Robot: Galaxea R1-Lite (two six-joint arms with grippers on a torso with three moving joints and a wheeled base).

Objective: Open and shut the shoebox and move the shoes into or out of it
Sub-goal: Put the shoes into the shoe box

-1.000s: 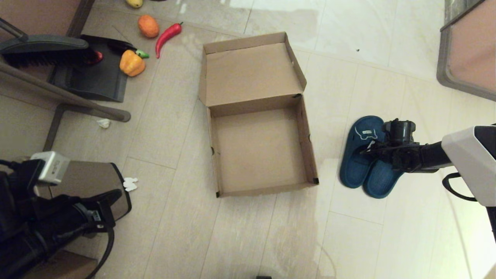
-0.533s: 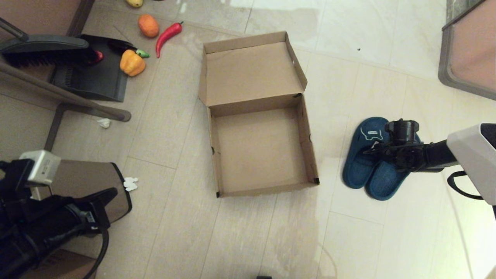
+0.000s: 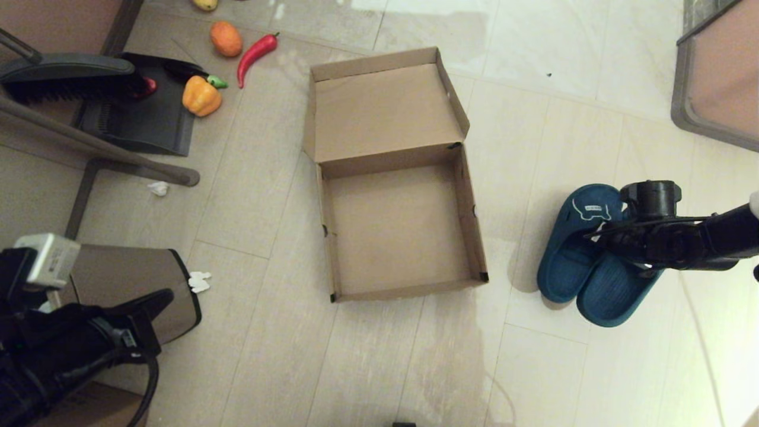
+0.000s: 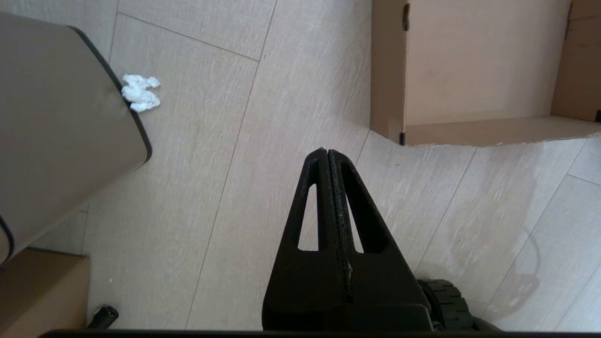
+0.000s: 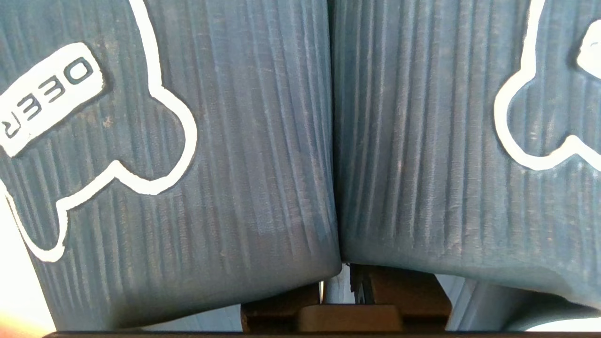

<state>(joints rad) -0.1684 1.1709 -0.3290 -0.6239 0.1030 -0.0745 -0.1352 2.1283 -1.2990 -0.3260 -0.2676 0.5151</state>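
Held up off the floor to the right of the open shoebox (image 3: 397,237), the shoes (image 3: 587,261) fill the right hand's (image 3: 611,240) view.

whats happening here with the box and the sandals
The right hand is clamped on the pair of blue shoes, gripping them together at the straps and holding them off the floor, to the right of the shoebox. The shoebox lies open on the floor with its lid folded back, and nothing is inside it yet. The left hand is shut and idle at the lower left, near a tan bin.
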